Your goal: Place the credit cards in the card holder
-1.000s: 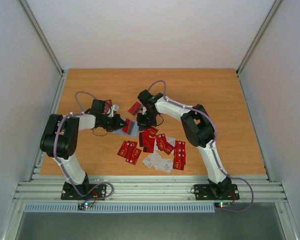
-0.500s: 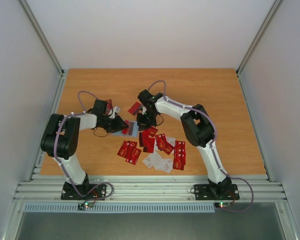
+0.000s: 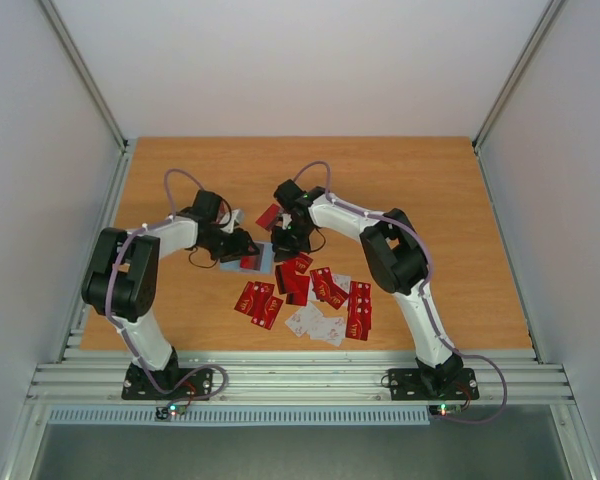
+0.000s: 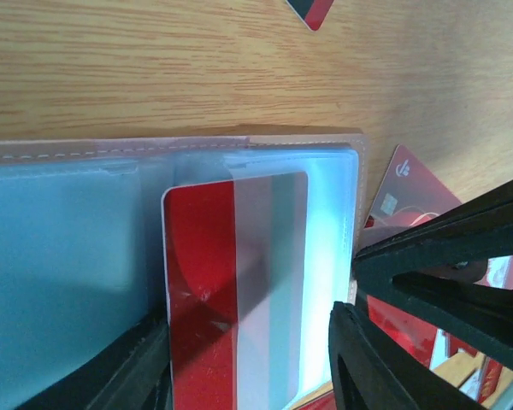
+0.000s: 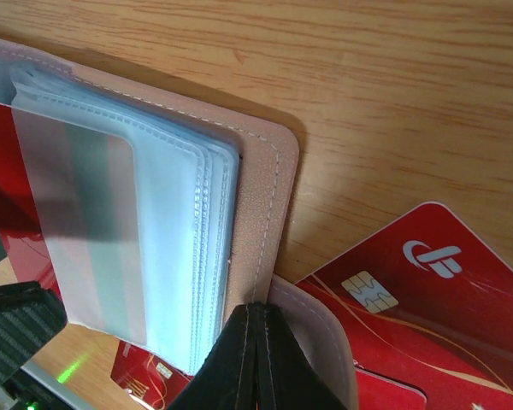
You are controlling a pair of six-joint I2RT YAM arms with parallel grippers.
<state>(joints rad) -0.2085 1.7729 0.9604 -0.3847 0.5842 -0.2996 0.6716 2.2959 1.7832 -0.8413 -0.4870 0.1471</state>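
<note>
Left pincer (image 4: 248, 342) is loose, jaws apart around a red card (image 4: 201, 282) partly inside the card holder (image 4: 68, 239); right pincer (image 5: 256, 359) is clenched on its edge.

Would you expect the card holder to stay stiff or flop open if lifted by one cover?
Probably floppy: the card holder has a thin, soft-looking stitched cover. Its clear sleeves fan out loosely, so they would likely splay when lifted.

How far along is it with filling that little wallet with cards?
Looks early. One red card sits partly inside a clear sleeve of the open holder, between the parted jaws of the left gripper. The right gripper is shut on the holder, steadying it. Left to do: a scatter of loose cards lies on the table.
</note>
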